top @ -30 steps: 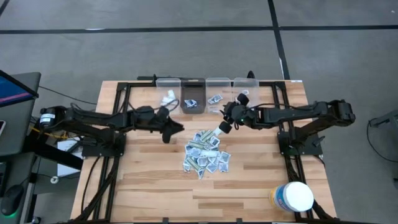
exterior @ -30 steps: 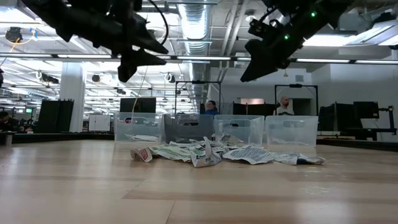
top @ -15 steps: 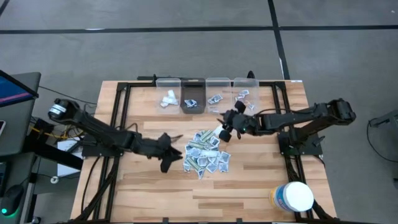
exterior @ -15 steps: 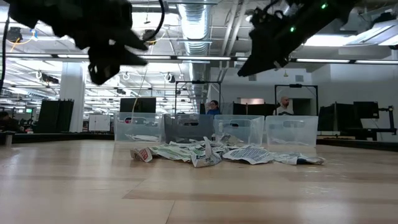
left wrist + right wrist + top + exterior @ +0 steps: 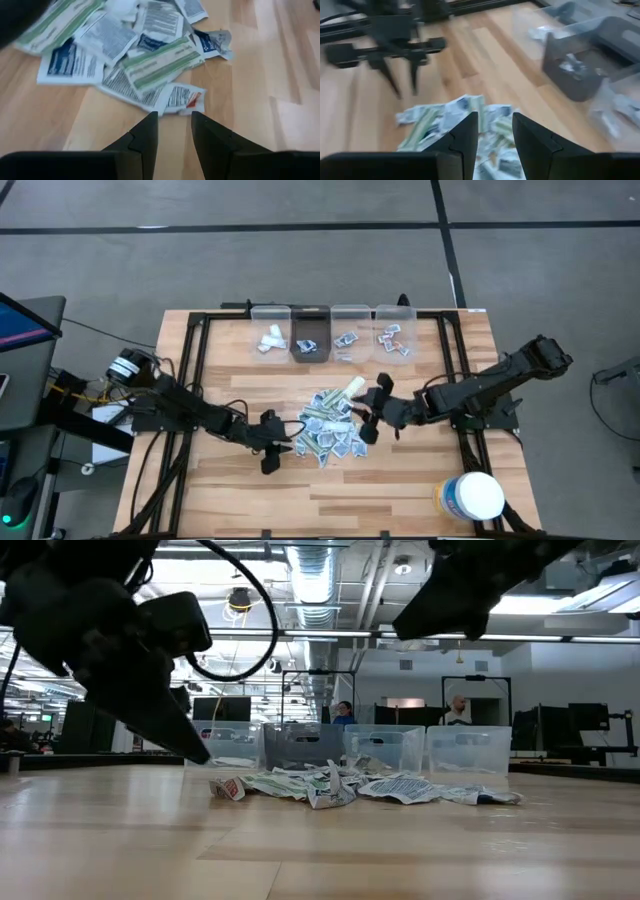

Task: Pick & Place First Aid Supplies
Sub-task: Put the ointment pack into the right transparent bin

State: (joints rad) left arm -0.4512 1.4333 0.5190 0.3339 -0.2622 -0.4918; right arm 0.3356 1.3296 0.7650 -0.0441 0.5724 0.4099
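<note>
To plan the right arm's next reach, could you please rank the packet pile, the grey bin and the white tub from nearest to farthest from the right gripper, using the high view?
1. Packet pile: table centre, just beside the right gripper.
2. Grey bin: far edge, in the bin row.
3. White tub: near right corner.

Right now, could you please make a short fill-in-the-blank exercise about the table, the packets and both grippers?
1. The pile of first aid packets lies in the ____ of the wooden table.
2. Behind the pile stand ____ small bins in a row.
3. The left gripper is open and points at a packet with ____ print.
4. The right gripper hangs above the pile, holding ____.

Missing words: middle; four; red; nothing
</note>
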